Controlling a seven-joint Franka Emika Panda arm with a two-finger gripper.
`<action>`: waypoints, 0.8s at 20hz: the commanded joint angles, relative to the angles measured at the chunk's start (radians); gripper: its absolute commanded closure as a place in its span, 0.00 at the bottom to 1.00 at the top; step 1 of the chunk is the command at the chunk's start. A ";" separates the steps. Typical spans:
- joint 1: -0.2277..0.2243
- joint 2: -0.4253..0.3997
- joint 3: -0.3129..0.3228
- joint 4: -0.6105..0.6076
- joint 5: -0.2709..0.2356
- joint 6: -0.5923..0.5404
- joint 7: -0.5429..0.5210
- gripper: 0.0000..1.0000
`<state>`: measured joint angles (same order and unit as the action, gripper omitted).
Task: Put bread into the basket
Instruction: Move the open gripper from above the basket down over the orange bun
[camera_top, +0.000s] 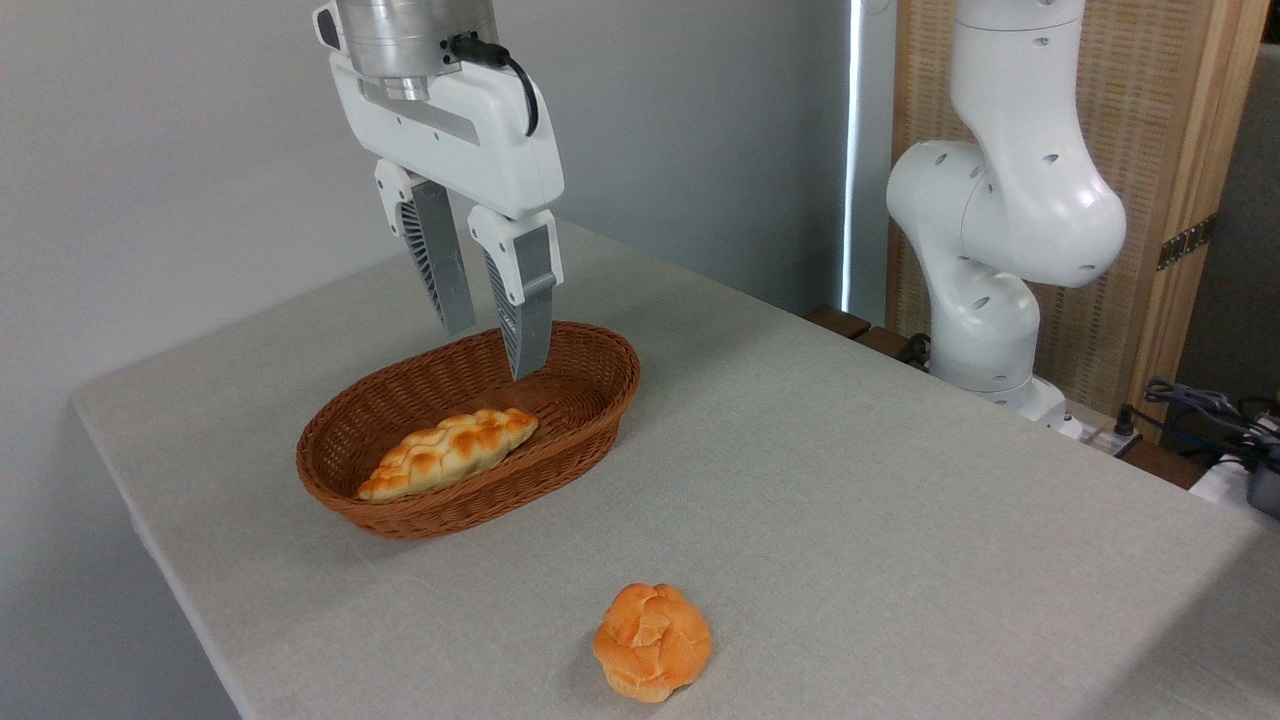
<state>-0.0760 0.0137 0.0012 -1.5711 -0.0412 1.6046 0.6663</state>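
The bread (652, 642), a small round orange-golden bun with a cracked top, lies on the grey tablecloth near the front edge. The oval brown wicker basket (590, 400) stands to the upper left of it. My gripper (492, 350) hangs open over the far right part of the basket, fingers pointing down, with nothing between them. It is well away from the bun.
A long braided pale-golden loaf (449, 451) lies inside the basket. The arm's white base (1000, 260) rises at the table's far right edge, with cables (1200, 405) beside it. The table's left edge (150, 520) runs close to the basket.
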 joint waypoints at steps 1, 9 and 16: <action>-0.005 -0.008 0.019 0.002 -0.016 -0.020 0.036 0.00; -0.004 -0.126 0.085 -0.216 -0.005 0.159 0.164 0.00; 0.007 -0.141 0.180 -0.429 -0.002 0.401 0.275 0.00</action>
<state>-0.0693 -0.0901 0.1385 -1.8723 -0.0408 1.8922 0.8955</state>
